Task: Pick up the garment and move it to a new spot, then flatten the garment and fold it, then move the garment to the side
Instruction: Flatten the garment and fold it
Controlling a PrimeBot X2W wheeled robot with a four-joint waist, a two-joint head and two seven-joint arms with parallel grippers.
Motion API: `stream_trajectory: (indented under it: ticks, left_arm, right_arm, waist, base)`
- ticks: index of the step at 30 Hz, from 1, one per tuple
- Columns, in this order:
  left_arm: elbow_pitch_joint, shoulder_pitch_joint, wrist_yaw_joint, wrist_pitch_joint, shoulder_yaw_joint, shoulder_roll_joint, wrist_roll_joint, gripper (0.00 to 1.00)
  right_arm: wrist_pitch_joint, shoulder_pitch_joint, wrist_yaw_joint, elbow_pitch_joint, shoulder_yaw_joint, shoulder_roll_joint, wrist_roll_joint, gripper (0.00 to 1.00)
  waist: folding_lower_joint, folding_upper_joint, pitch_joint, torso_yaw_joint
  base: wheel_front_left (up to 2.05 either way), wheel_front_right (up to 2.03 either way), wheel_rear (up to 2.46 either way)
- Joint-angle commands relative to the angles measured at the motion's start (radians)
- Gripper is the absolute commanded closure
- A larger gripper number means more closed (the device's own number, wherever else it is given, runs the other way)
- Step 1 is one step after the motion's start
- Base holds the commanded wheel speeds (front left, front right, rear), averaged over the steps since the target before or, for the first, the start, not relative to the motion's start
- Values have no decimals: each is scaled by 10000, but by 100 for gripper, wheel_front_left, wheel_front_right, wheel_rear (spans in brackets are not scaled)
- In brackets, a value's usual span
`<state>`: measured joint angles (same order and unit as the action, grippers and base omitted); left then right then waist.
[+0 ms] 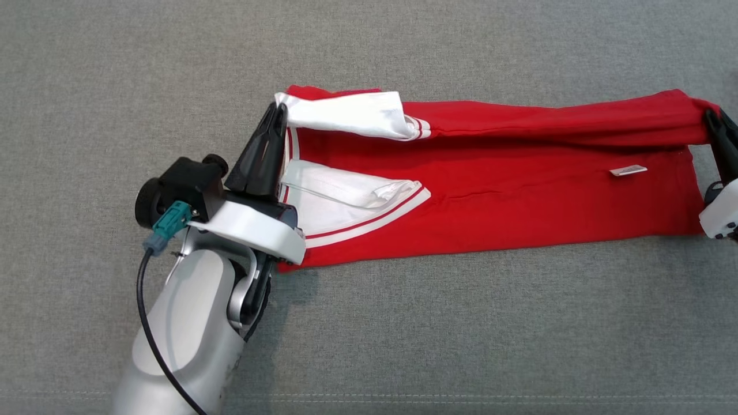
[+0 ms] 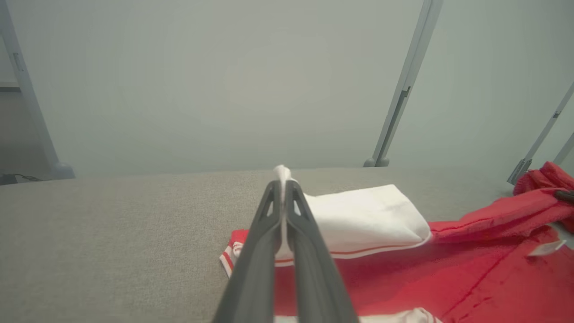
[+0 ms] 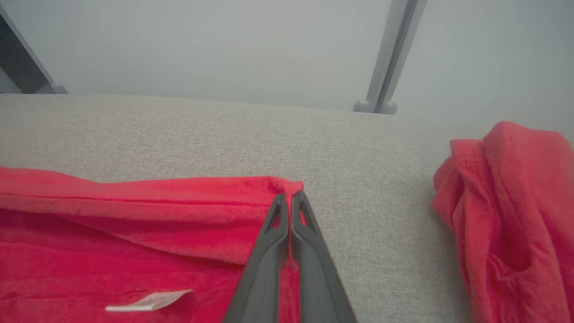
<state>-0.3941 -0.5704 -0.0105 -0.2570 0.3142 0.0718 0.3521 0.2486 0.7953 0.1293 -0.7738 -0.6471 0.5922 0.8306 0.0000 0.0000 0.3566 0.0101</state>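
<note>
Your left gripper [image 1: 278, 112] and right gripper [image 1: 712, 118] are clamped on the red, white-sleeved fabric garment [image 1: 490, 196]. If you pull unevenly, a thinly pinched corner could slip free.

The head view's edge cuts off the right gripper [image 1: 712, 119]; the white label [image 1: 628, 170] is unreadable.

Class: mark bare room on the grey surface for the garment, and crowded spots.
Free: grey fabric surface on the near and far sides of the red, white-sleeved garment. Crowded: its ends, pinched by left gripper and right gripper.
</note>
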Motion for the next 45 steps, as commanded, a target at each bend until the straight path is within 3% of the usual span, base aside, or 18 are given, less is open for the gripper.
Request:
stream_trajectory:
  ticks: [1,16,23,29,45]
  left_arm:
    - [403,181,115,-42,-237,137,100,100]
    - [1159,1602,590,478,147,68,309,100]
    - [1948,1943,894,409,30,115,346,100]
    - [2473,2496,1167,739,47,191,410,100]
    - [1272,2613,1324,1151,574,81,478,100]
  right_arm:
    - [131,-468,14,-50,99,222,-168,100]
    - [131,-1226,14,-530,484,-54,-378,100]
    - [131,-1499,14,66,1473,69,-784,100]
    - [131,-2080,14,250,1712,-67,-1043,100]
    - [132,-2105,14,-273,1688,-504,-1377,100]
  waist:
    - [0,0,-5,11]
    - [0,0,198,109]
    - [0,0,204,115]
    - [0,0,184,107]
    - [0,0,130,135]
  base:
    - [0,0,0]
    - [0,0,0]
    - [0,0,0]
    - [0,0,0]
    - [0,0,0]
